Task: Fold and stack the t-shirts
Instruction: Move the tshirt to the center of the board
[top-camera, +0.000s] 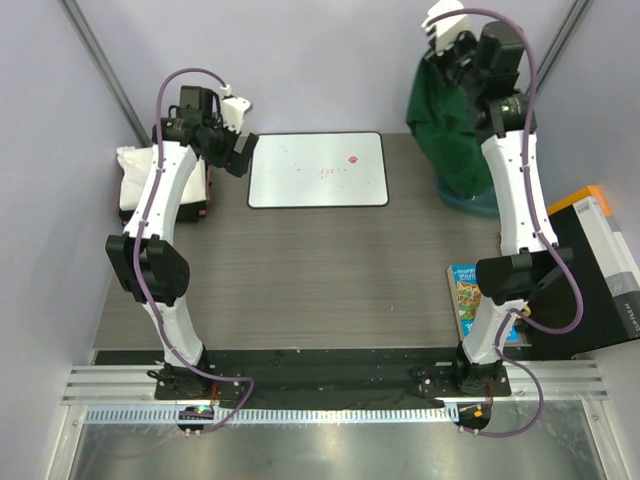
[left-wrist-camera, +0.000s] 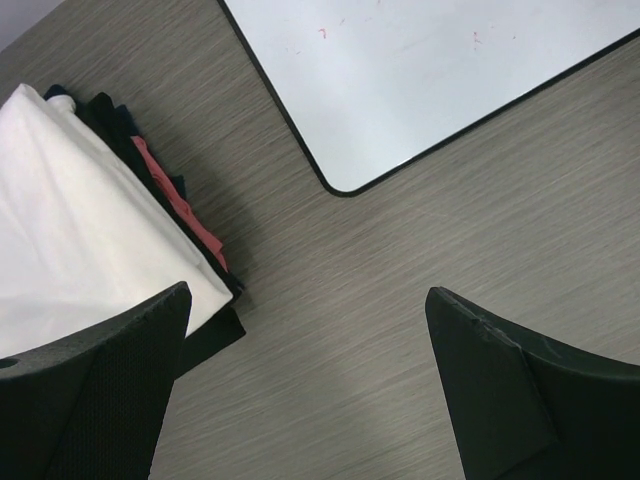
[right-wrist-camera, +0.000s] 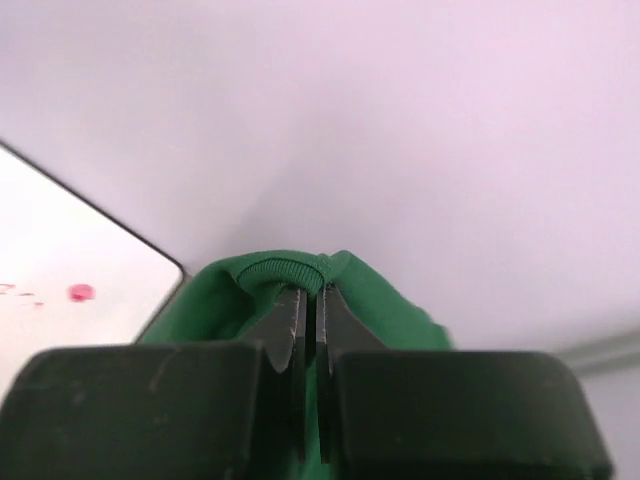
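My right gripper (top-camera: 447, 62) is shut on the dark green t-shirt (top-camera: 450, 135) and holds it high at the back right, so the cloth hangs down into the teal tub (top-camera: 478, 205). In the right wrist view the fingers (right-wrist-camera: 296, 322) pinch the shirt's ribbed collar (right-wrist-camera: 280, 272). A stack of folded shirts (top-camera: 135, 180), white on top with black and red beneath, lies at the table's left edge; it also shows in the left wrist view (left-wrist-camera: 70, 230). My left gripper (top-camera: 240, 155) is open and empty above the bare table, just right of that stack.
A flat white board with a black rim (top-camera: 318, 169) lies at the back middle, its corner in the left wrist view (left-wrist-camera: 430, 70). A colourful book (top-camera: 470, 295) and a black and orange box (top-camera: 600, 270) sit at the right edge.
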